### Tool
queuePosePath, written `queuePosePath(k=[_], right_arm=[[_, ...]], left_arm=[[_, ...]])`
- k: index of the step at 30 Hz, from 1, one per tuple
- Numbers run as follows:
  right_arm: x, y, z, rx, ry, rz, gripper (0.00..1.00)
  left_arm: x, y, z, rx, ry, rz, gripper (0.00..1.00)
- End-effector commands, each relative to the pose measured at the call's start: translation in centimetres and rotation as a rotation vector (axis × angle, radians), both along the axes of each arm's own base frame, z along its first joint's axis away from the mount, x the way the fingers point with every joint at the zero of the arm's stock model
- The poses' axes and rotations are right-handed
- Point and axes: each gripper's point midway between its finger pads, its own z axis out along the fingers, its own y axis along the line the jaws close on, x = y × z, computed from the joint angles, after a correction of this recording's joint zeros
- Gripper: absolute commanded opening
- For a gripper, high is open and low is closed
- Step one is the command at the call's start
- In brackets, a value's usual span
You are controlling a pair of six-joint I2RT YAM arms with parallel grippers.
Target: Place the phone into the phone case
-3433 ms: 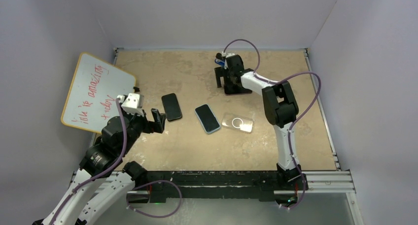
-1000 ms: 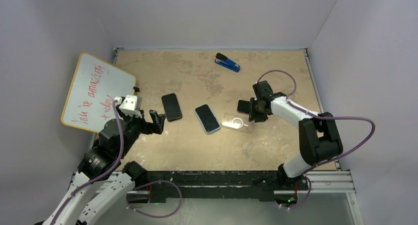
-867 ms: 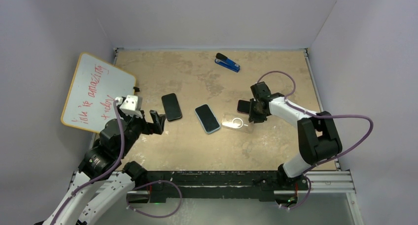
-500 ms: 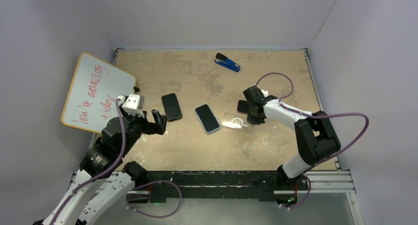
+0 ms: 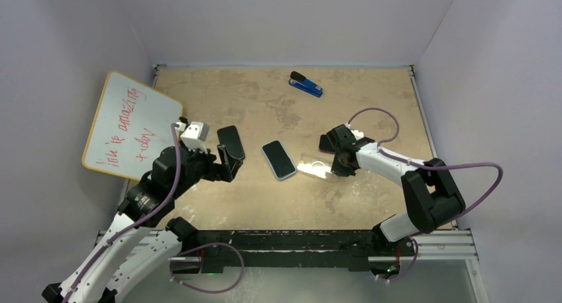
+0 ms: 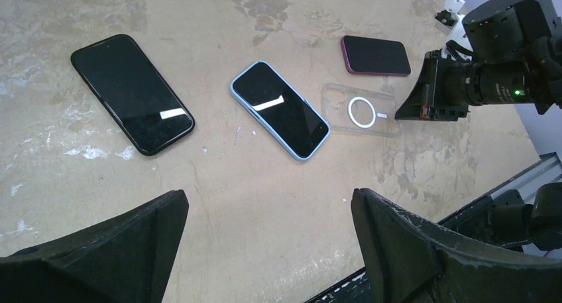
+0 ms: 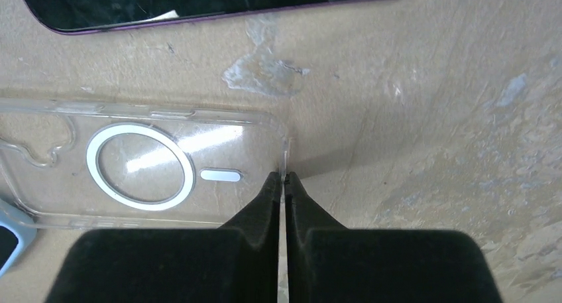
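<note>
1. Since a moment ago, the right gripper (image 7: 283,178) has slid over from beside the dark red phone (image 6: 376,54) to the end of the clear phone case (image 6: 361,111), and its fingers have come together.
2. Its two black fingers now pinch the thin end wall of the case, with only that wall between them.
3. The case lies on the tan table (image 5: 265,197) with its open side up and its white ring showing.
4. I cannot tell if the pinched end is lifted a little.
5. The other end of the case is just beside a corner of the phone with the light blue rim (image 6: 280,109).
6. The dark red phone lies screen up just past the case, toward the back wall, and is not touching it.
7. The left arm has also reached in more toward the middle.
8. The left gripper (image 6: 265,200) hangs above the table with its fingers wide apart and holds nothing.
9. A black phone (image 6: 132,93) lies screen up near it, to the left of the blue one.
10. A blue stapler (image 5: 306,84) sits far back, well apart from the phones.
11. A whiteboard (image 5: 129,124) with red writing leans at the left side.
</note>
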Motion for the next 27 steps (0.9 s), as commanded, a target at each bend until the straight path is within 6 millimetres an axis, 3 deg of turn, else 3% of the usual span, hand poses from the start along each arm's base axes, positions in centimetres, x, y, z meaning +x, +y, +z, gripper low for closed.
queuePosePath(k=[1, 5, 9, 15, 18, 24, 27], right_arm=[[-5.7, -2.4, -2.2, -0.067, 0.164, -0.039, 0.00], [-7.9, -2.6, -2.4, -0.044, 0.214, -0.074, 0.00], [-9.4, -1.5, -1.0, 0.030, 0.177, -0.119, 0.00], [-12.5, 0.3, -0.8, 0.106, 0.217, -0.199, 0.00], [-13.1, 2.1, -0.6, 0.161, 0.193, -0.229, 0.00], [-14.3, 7.4, -0.5, 0.319, 0.185, -0.245, 0.00], [-13.7, 8.5, 0.6, 0.330, 0.146, -0.192, 0.11]], left_arm=[[0.4, -0.9, 1.3, -0.038, -0.015, -0.022, 1.00], [0.7, -1.3, 0.7, -0.038, 0.011, -0.021, 1.00], [0.6, -2.5, -0.7, -0.068, 0.067, -0.051, 0.99], [0.7, -3.3, -1.5, -0.083, 0.101, -0.071, 0.99], [0.7, -3.1, -1.6, -0.071, 0.097, -0.067, 0.99], [0.8, -3.0, -2.1, -0.050, 0.112, -0.064, 0.98], [0.6, -2.9, -2.2, -0.052, 0.116, -0.066, 0.98]])
